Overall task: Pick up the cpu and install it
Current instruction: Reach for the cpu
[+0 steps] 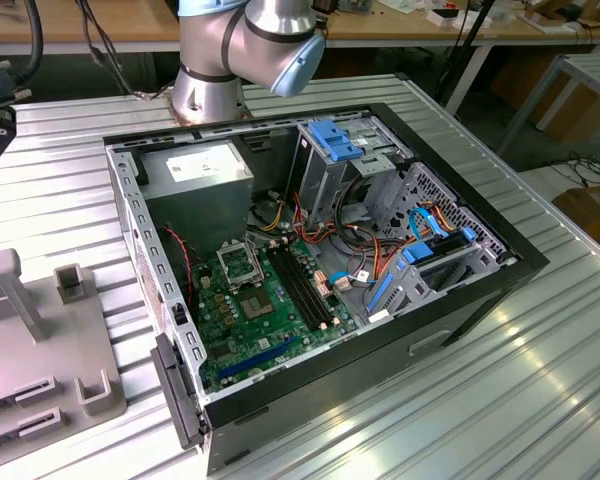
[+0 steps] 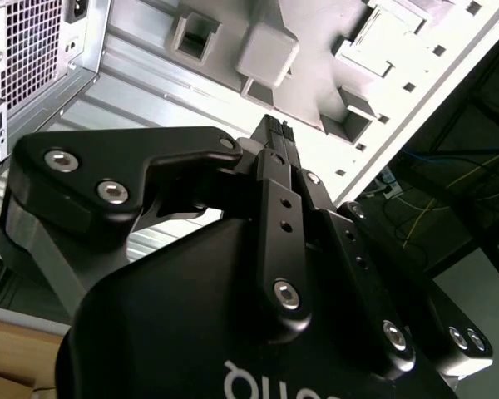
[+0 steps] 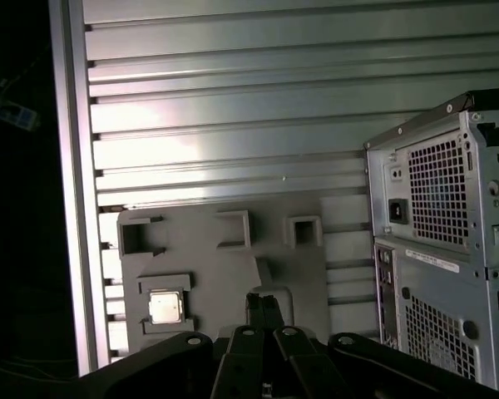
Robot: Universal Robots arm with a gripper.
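In the first wrist view the cpu lies flat, its silver top up, in a shallow square recess of the grey fixture plate. It sits on the side of the plate away from the computer case. The plate rests on the ribbed metal counter. The hand hangs above the middle of the plate, clearly apart from the cpu. Its black fingers are pressed together with nothing between them, which the second wrist view also shows.

In the exterior view the case stands open at the centre of the frame, with the green motherboard exposed and a silver square socket frame on it. The arm rises at the upper middle, and the fixture plate fills the lower left.
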